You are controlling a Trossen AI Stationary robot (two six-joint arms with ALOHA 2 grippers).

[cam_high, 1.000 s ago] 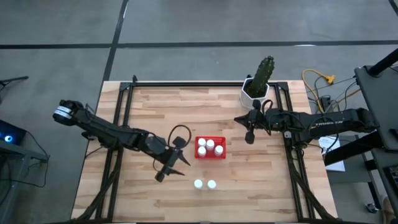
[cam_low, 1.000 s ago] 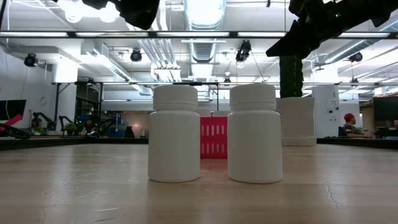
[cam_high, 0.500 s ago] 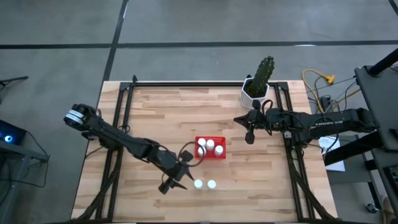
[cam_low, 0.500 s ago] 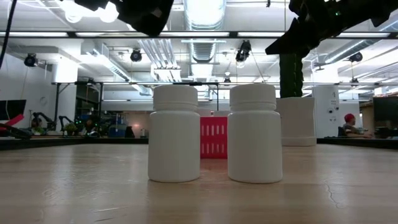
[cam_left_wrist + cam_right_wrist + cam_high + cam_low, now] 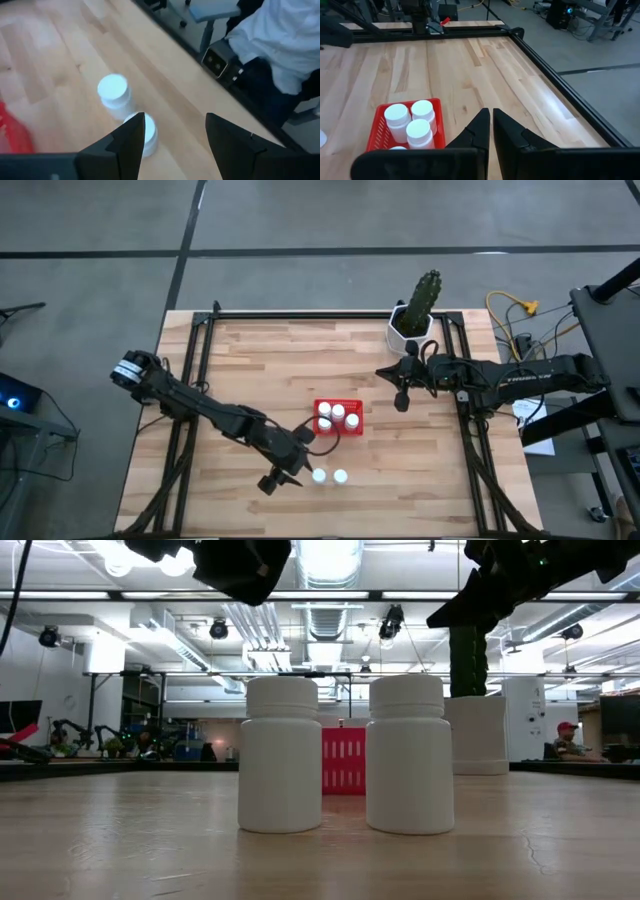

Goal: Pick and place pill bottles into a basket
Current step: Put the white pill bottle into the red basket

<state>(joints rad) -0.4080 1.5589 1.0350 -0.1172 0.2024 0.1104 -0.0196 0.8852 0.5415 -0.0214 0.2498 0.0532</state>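
A: Where the left arm reaches across the table (image 5: 240, 360), the left gripper (image 5: 295, 469) hangs above the boards just beside the two loose pill bottles (image 5: 329, 476), on their left in the overhead view. Fingers parted, nothing between them.

B: Confirmed from the wrist. The left gripper (image 5: 172, 135) shows both dark fingers (image 5: 131, 145) spread wide, and one bottle (image 5: 146, 131) sits partly behind a fingertip. The other bottle (image 5: 114, 93) stands just beyond it, upright, cap up. Gap between the fingers is bare wood.

A: Bottles touching each other?

B: Near, not touching. The level view has them side by side, upright, with a slim gap: left one (image 5: 281, 754), right one (image 5: 408, 754). The red basket (image 5: 343, 760) shows through that gap, farther back.

A: Basket contents?

B: The basket (image 5: 338, 418) sits mid-table, just behind the loose pair. Overhead shows white caps inside (image 5: 338, 416). Right wrist view counts three full caps (image 5: 412, 120) and the edge of a fourth at the near rim.

A: Right side?

B: The right gripper (image 5: 401, 398) waits over the table, behind and to the right of the basket, near the white cactus pot (image 5: 410, 330). Its fingers (image 5: 472, 135) are pressed together, holding nothing.

A: Anything beyond the table?

B: A person in a light shirt (image 5: 280, 35), seated off the table edge.
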